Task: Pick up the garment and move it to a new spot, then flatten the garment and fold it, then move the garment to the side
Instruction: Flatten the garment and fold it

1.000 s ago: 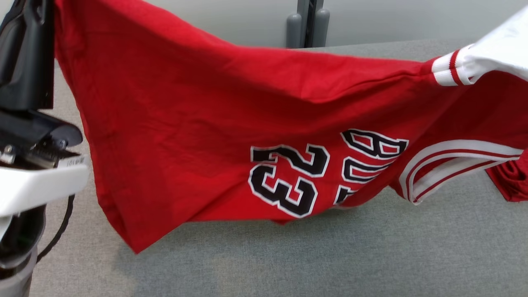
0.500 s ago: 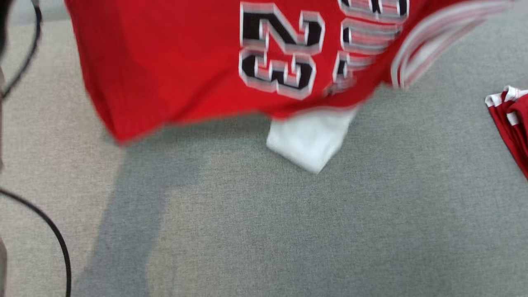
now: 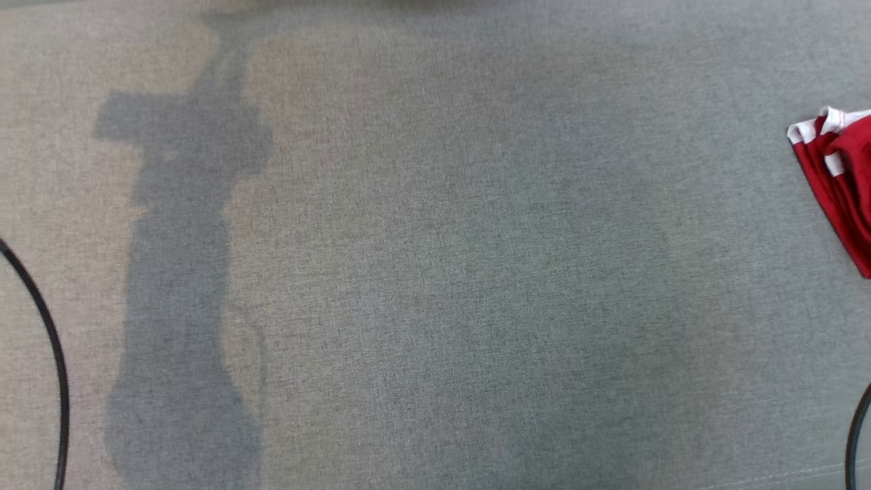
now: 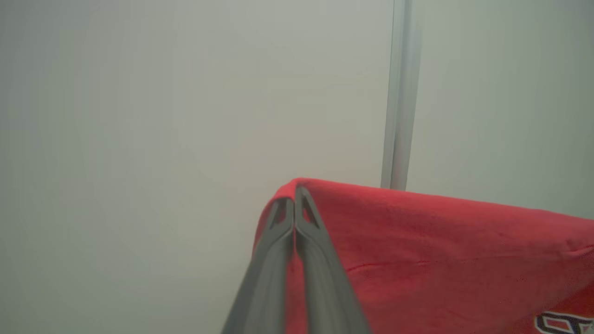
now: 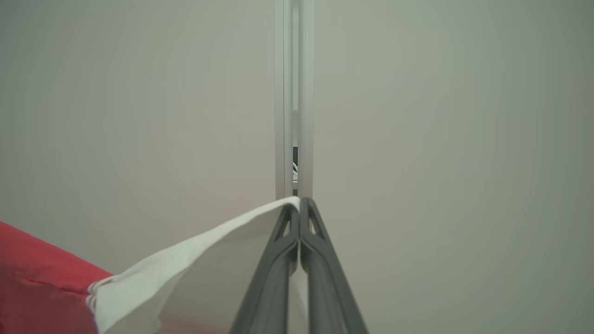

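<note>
Before a pale wall point(image 4: 139, 116), above the grey desk point(image 3: 435, 272): clenching a red jersey point(image 4: 441, 250) corner in the left jaws, lower centre of frame, and its white sleeve point(image 5: 185, 260) in the right jaws. Probably risking slippage from thin pinches.

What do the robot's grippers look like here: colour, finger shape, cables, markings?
Left gripper and right gripper look alike: two long, matte dark grey fingers each, tapering to narrow tips with a triangular cut-out just below each tip. No markings visible on them. In the head view a thin black cable curves along the left edge, another at the right.
</note>
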Controlling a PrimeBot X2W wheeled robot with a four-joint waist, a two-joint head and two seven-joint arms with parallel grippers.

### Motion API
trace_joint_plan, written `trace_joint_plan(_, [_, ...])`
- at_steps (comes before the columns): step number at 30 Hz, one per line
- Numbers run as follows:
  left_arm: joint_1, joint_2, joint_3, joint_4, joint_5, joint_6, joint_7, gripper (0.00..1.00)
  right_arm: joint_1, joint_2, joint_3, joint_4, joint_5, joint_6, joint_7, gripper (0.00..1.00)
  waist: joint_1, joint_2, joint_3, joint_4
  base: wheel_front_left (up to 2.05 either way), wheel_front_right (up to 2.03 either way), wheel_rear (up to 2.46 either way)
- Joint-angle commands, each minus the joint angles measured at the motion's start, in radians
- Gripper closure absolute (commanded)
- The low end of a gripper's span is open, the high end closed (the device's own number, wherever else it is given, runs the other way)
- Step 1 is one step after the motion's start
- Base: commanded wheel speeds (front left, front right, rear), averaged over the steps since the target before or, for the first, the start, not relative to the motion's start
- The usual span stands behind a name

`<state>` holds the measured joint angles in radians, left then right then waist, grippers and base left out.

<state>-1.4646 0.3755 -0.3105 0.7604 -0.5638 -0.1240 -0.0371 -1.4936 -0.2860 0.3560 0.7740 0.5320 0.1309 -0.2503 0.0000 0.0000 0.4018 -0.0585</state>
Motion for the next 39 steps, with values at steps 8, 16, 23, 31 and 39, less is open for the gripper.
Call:
trace_joint_plan(8, [0.215,-0.028,-0.127,0.025,-0.197,-0.006,-0.036,1.00,0.167,-0.031,0.184,-0.016,0.169,0.000,-0.017,1.00,0.0000,0.0000,0.052,0.023,0.00,0.00,0.00])
trace_joint_plan(16, [0.524,-0.037,-0.196,-0.021,-0.305,-0.006,-0.165,1.00,0.515,-0.097,0.259,-0.118,0.360,0.000,-0.017,1.00,0.0000,0.0000,0.010,0.047,0.00,0.00,0.00])
trace_joint_plan(23, [0.818,-0.028,-0.183,-0.068,-0.356,-0.001,-0.213,1.00,0.867,-0.127,0.265,-0.258,0.492,0.000,-0.017,1.00,0.0000,0.0000,-0.067,0.042,0.00,0.00,0.00])
trace_joint_plan(31, [1.139,0.041,-0.179,-0.218,-0.408,0.051,-0.186,1.00,1.198,-0.197,0.254,-0.462,0.619,0.000,0.006,1.00,0.0000,0.0000,-0.172,0.029,0.00,0.00,0.00])
trace_joint_plan(39, [1.387,0.163,-0.139,-0.569,-0.459,0.193,-0.108,1.00,1.471,-0.306,0.165,-0.734,0.716,0.000,0.123,1.00,0.0000,0.0000,-0.241,0.033,0.00,0.00,0.00])
